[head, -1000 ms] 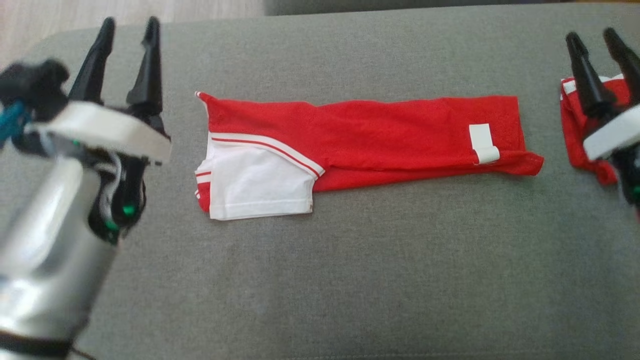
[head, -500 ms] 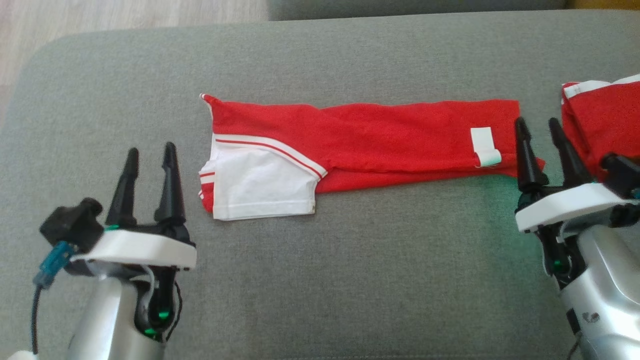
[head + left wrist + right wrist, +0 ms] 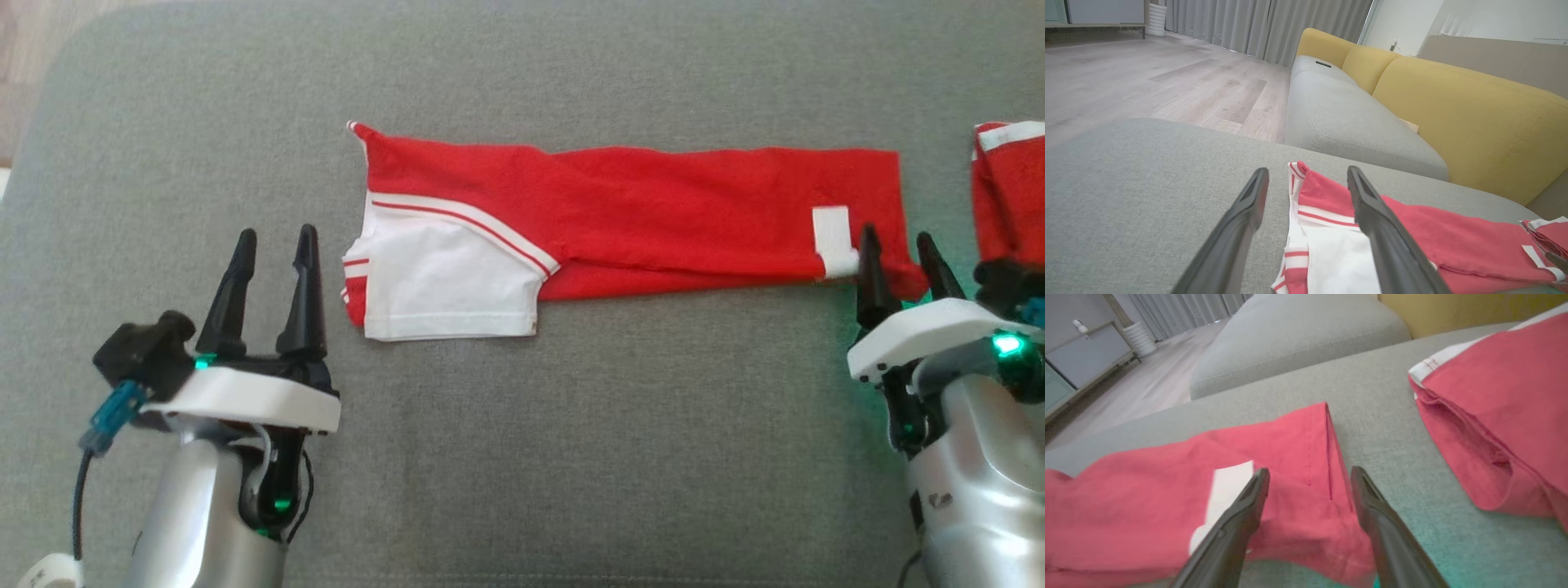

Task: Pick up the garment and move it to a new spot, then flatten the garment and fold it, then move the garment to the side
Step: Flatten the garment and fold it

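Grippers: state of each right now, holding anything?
Left gripper: open, empty, just left of the garment.
Right gripper: open, empty, at its right end.

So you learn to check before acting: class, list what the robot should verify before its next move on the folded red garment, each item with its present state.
1. Left gripper and right gripper open: ok.
2. Garment flat in one long strip on the cushion: ok.
3. Right gripper at the strip's right end, by the white label: ok.
4. Left gripper over the white sleeve: not ok, it is beside the cloth.
5. Second garment apart from the strip: ok.
6. Right fingertips touching cloth: cannot tell.
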{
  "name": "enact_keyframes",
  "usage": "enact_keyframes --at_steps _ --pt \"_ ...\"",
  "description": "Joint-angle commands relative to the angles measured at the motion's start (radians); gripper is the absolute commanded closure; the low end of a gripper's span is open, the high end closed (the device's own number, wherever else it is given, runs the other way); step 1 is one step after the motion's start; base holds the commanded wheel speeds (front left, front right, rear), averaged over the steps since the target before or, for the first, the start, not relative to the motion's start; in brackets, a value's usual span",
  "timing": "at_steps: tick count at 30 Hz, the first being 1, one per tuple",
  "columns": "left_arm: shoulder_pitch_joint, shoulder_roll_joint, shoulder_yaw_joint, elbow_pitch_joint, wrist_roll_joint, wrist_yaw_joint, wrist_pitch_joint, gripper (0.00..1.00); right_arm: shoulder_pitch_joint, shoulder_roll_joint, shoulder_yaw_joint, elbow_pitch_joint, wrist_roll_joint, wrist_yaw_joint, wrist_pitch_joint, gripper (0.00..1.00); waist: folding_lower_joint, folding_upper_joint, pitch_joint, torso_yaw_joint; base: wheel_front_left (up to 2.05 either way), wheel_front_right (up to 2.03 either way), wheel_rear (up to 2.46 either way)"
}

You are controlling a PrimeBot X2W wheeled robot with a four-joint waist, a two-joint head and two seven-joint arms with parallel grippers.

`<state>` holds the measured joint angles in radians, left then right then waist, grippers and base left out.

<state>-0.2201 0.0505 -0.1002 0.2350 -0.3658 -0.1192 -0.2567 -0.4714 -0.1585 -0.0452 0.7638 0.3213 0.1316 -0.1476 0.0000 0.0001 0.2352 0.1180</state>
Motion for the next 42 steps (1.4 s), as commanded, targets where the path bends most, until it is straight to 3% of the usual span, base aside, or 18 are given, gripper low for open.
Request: enact_keyframes --at_steps 1,8,12,13,14,15,18,28,37,42 --pt "-0.042 0.005 0.031 -0.021 0.005 -0.006 -0.005 0.00 -0.046 0.021 -0.024 0.018 -0.043 -0.001 0.004 0.00 0.0000 -0.0001 0.015 0.008 0.00 0.00 0.00" --pt "-0.045 0.001 0.037 -0.011 0.009 -0.010 -0.005 0.00 -0.085 0.061 -0.110 0.125 -0.109 -0.001 0.007 0.00 0.0000 -0.0001 0.030 0.011 0.00 0.00 0.00" --pt "-0.044 0.001 0.041 -0.008 0.011 -0.011 -0.005 0.00 -0.103 0.082 -0.110 0.175 -0.118 -0.001 0.022 0.00 0.0000 -0.0001 0.031 0.007 0.00 0.00 0.00" --pt "-0.045 0.001 0.039 -0.006 0.010 -0.011 -0.005 0.00 -0.107 0.086 -0.106 0.184 -0.114 -0.001 0.026 0.07 0.0000 -0.0001 0.030 0.005 0.00 0.00 0.00" --pt "-0.045 0.000 0.036 -0.004 0.009 -0.011 -0.005 0.00 -0.111 0.089 -0.100 0.192 -0.110 -0.001 0.028 0.63 0.0000 -0.0001 0.028 0.002 0.00 0.00 0.00" --pt "-0.045 0.000 0.032 -0.003 0.008 -0.011 -0.005 0.00 -0.114 0.090 -0.096 0.196 -0.107 -0.001 0.026 1.00 0.0000 -0.0001 0.025 0.000 0.00 0.00 0.00" --pt "-0.044 0.000 0.028 0.003 0.007 -0.011 -0.005 0.00 -0.121 0.083 -0.098 0.199 -0.101 -0.001 0.010 1.00 0.0000 -0.0001 0.012 -0.009 0.00 0.00 0.00" --pt "-0.028 0.000 0.029 0.008 0.008 -0.011 -0.005 0.00 -0.119 -0.030 -0.207 0.179 -0.135 -0.001 -0.048 1.00 0.0000 -0.0001 -0.024 -0.031 0.00 0.00 0.00" --pt "-0.011 0.000 0.009 0.019 -0.009 -0.011 -0.005 0.00 -0.098 0.074 -0.112 0.044 -0.118 -0.001 -0.065 1.00 0.0000 -0.0001 -0.061 -0.026 0.00 0.00 0.00" --pt "0.001 0.000 0.013 0.018 -0.017 -0.011 -0.005 0.00 -0.057 0.107 0.025 -0.059 -0.049 -0.001 -0.047 1.00 0.0000 -0.0001 -0.082 -0.005 0.00 0.00 0.00"
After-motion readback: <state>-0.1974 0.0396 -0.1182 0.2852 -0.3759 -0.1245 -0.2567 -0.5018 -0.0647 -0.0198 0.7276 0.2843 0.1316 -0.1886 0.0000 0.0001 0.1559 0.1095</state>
